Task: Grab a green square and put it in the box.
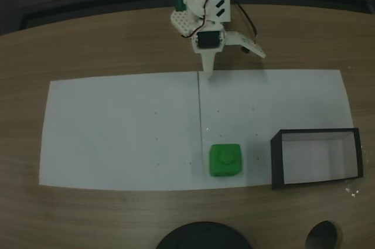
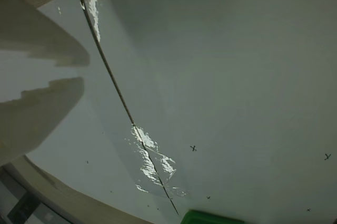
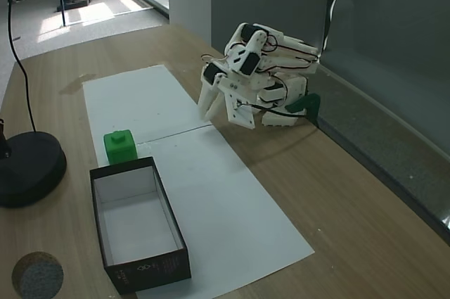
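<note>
White plastic makes up the small robot arm [image 1: 202, 9], which sits folded low at the far edge of a wood-grain desk [image 1: 117, 44]. Its claw [image 1: 208, 72] points down at the white paper [image 1: 123, 132] that covers the middle of the desk, with the tip just over the paper's far edge, close to a thin seam where two sheets meet. In the wrist view the two pale fingers [image 2: 39, 108] enter from the left with a narrow gap between them, so the claw [image 2: 79, 71] is slightly apart and holds nothing. In the angled fixed view the claw [image 3: 205, 107] hangs just above the paper near the seam. The green square [image 1: 225, 160] rests on the paper near its front edge, well apart from the claw, with its round stud facing up; its top edge shows at the bottom of the wrist view [image 2: 213, 217]. The box [image 1: 316, 158], with thin black walls and a pale inside, lies just beside the green square, to its right in the fixed view from above, with a small gap between them. In the angled fixed view the green square [image 3: 119, 146] stands just behind the far end of the box [image 3: 137, 225]. A black round base [image 3: 28, 169] sits on the desk left of the box.
</note>
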{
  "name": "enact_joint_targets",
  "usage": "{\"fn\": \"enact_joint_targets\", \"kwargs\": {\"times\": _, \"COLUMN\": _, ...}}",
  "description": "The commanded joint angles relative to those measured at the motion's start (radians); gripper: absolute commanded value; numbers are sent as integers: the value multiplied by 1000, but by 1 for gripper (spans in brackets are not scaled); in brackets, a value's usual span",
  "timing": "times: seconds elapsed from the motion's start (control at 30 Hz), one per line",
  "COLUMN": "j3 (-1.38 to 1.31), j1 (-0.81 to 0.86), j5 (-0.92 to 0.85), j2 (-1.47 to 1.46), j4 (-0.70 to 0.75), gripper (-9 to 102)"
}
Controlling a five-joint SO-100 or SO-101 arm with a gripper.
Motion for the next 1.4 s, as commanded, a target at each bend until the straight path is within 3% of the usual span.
{"fn": "enact_joint_targets", "kwargs": {"times": 0.0, "j3": -55, "j1": 5, "j5": 5, "j2": 20, "j4": 6, "gripper": 0}}
{"fn": "enact_joint_targets", "kwargs": {"times": 0.6, "j3": -55, "j1": -5, "j5": -3, "j2": 20, "j4": 6, "gripper": 0}}
{"fn": "enact_joint_targets", "kwargs": {"times": 0.93, "j3": -32, "j1": 12, "j5": -29, "j2": 21, "j4": -143, "gripper": 0}}
{"fn": "enact_joint_targets", "kwargs": {"times": 1.07, "j3": -114, "j1": 132, "j5": -179, "j2": 20, "j4": -268, "gripper": 0}}
{"fn": "enact_joint_targets", "kwargs": {"times": 1.17, "j3": -213, "j1": 140, "j5": -156, "j2": 6, "j4": -408, "gripper": 0}}
{"fn": "enact_joint_targets", "kwargs": {"times": 1.37, "j3": -408, "j1": 61, "j5": -117, "j2": -167, "j4": -430, "gripper": 0}}
